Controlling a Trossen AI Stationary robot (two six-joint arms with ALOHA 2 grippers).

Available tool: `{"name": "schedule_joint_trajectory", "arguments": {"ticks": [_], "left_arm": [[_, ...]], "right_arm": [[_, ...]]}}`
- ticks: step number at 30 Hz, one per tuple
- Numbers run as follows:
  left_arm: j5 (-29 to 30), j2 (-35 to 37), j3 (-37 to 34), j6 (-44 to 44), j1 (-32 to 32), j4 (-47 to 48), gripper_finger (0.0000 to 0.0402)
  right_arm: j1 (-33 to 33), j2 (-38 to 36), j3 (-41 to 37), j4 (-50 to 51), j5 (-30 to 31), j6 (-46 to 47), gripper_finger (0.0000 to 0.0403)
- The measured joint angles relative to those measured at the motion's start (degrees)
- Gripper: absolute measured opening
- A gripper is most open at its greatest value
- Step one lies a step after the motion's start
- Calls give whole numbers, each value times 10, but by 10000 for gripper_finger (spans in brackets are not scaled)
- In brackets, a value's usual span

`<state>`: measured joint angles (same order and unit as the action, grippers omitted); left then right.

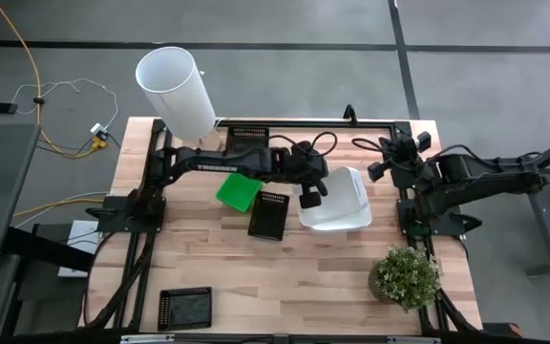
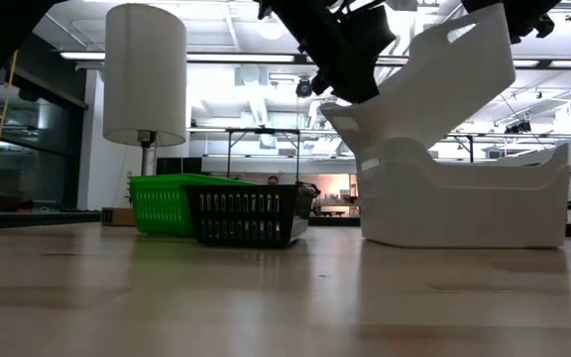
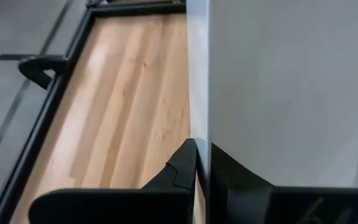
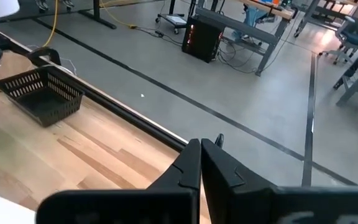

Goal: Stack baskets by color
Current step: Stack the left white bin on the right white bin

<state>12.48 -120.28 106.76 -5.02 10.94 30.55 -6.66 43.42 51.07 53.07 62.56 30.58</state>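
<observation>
At the near left edge of the surface [image 1: 285, 272] you see one black basket [image 1: 184, 308] lying flat, alone. Mid-surface, a second black basket [image 1: 268, 212] sits touching the green basket [image 1: 239, 190]. Just right of them, your left tool [image 1: 310, 194] pinches the wall of a white basket [image 2: 434, 74], tilted above another white basket [image 2: 464, 203]. A third black basket [image 1: 248, 134] lies at the far edge. Your right tool [image 4: 201, 149], pressed together and holding nothing, waits far right.

The left hand [image 2: 350, 74] lifts a tilted white basket [image 2: 434, 74] above another white basket [image 2: 464, 203]; green [image 2: 162, 203] and black baskets [image 2: 248, 216] sit beside it.
</observation>
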Motion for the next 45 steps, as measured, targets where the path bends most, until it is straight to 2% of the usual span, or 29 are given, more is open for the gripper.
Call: {"name": "schedule_joint_trajectory", "arguments": {"ticks": [13,23,28,34,40,42,45], "left_arm": [[-17,2,1,-31,7,93,0],[-19,2,0,-68,7,95,6],[-20,2,0,-76,7,88,39],[-50,2,23,-76,7,94,106],[-50,2,109,-86,8,155,158],[-51,4,142,-80,11,189,166],[-84,29,150,-60,21,199,169]], "right_arm": [[0,0,-2,18,-2,29,0],[0,0,-2,18,-2,30,0],[0,0,-2,18,-2,31,0],[0,0,-2,17,-2,31,0],[0,0,-2,17,-31,31,0],[0,0,-2,18,-50,31,0],[0,0,-2,20,-66,31,0]]}}
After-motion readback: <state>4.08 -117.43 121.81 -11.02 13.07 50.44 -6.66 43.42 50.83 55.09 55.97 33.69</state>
